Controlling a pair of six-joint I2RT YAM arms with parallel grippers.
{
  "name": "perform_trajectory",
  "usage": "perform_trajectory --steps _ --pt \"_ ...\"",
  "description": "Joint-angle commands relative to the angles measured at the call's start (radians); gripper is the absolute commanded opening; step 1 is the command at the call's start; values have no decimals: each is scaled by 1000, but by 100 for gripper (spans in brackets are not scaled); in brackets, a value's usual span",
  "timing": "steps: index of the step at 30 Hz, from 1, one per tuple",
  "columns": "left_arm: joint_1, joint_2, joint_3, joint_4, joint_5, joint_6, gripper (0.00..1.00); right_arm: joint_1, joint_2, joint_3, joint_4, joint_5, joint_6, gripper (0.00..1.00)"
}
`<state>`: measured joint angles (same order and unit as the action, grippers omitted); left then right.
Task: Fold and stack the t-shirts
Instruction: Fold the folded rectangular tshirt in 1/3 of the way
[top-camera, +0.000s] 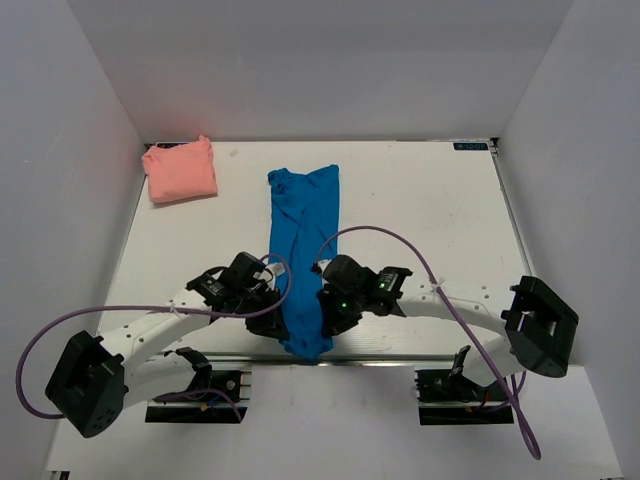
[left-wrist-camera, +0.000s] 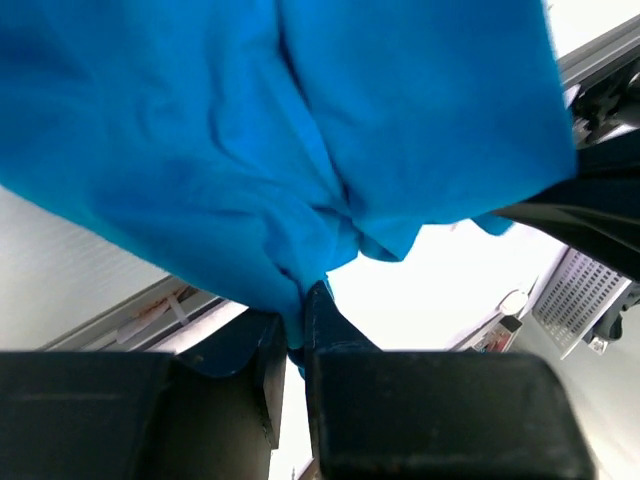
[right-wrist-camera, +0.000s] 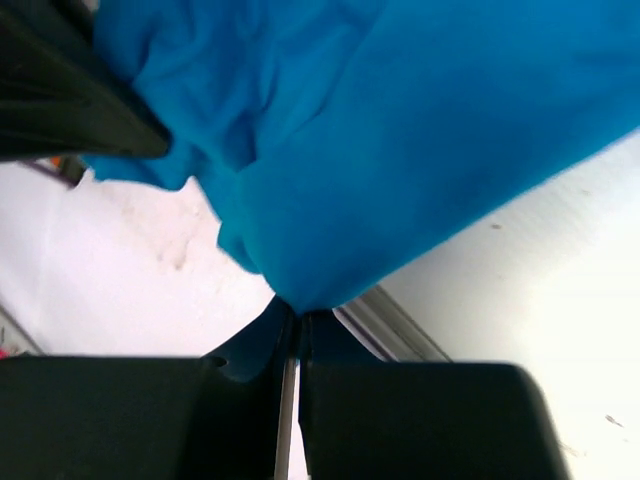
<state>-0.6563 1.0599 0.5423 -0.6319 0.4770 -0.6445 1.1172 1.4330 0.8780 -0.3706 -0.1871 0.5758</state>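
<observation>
I had the left gripper (left-wrist-camera: 298, 338) and right gripper (right-wrist-camera: 293, 320) each clamped on the near hem of the blue t-shirt (top-camera: 305, 225), a long strip down the frame's centre, with the pink t-shirt (top-camera: 180, 172) bundled at upper left. I judged both should rise together, carrying the hem level (no twisting). The overhead view gave that layout; only the wrist views showed how little cloth each held.

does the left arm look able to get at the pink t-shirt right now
Probably not yet: the left pincer is shut on the near end of the blue t-shirt, so it is busy. The way looks free, only table between it and the pink t-shirt in the far left corner.
</observation>
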Motion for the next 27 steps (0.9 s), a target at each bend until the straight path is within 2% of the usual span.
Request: perform_trajectory --steps 1,4,7,10,14,21,27 --pt "9 14 86 30 -21 22 20 -29 -17 48 -76 90 16 0" --pt "20 43 133 40 -129 13 18 -57 -8 68 -83 175 42 0" --pt "20 66 197 63 -205 -6 13 -97 15 113 -77 183 44 0" --pt "20 66 217 115 -280 -43 13 -135 56 151 -74 183 33 0" --pt "29 110 258 115 -458 -76 11 -201 124 226 -79 216 18 0" --pt "47 221 395 132 -584 -50 10 -301 188 302 -88 196 -7 0" --pt "93 278 445 141 -649 -32 5 -364 231 357 -82 152 -56 0"
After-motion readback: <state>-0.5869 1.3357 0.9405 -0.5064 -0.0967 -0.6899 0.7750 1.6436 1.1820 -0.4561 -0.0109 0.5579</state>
